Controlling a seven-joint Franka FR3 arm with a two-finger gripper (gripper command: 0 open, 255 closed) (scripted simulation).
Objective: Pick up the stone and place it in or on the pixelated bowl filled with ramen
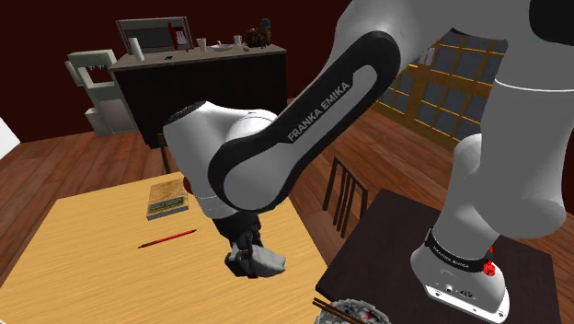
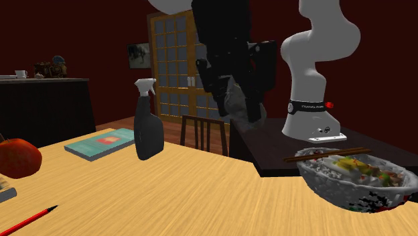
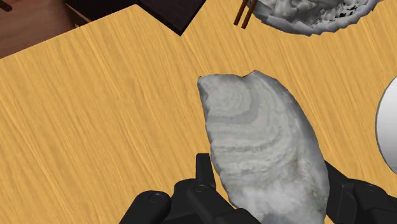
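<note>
In the shoulder view the arm's base stands on the dark stand (image 1: 386, 253) at the lower right. Its column rises out of the frame's top. A thick link comes back down from the upper centre toward the middle left. It bends at a bulky elbow, and the wrist turns straight down. The gripper (image 1: 250, 259) hangs at the lower centre, fingers pointing at the bench (image 1: 92, 244).

The gripper pinches the stone (image 1: 268, 261), a pale grey banded lump. In the wrist view the two black fingers (image 3: 203, 170) press its sides, and the stone (image 3: 264, 143) juts out past their tips.

In the second exterior view the gripper (image 2: 234, 94) sits in the upper centre. The stone (image 2: 236, 102) there is well clear of the bench (image 2: 167, 198), in front of the stand (image 2: 268, 144). The white base column stands at the upper right.

The bowl (image 2: 328, 189) sits at that view's lower right, on the bench edge just beside the stand, with chopsticks (image 2: 325, 155) across its rim. The stone is up and to the left of it, apart. In the shoulder view the bowl (image 1: 354, 315) is at the bottom edge, right of the gripper. In the wrist view the bowl (image 3: 305, 16) lies beyond the stone.

A book (image 1: 167, 198) and a red pencil (image 1: 167, 238) lie on the bench at the shoulder view's centre left.
</note>
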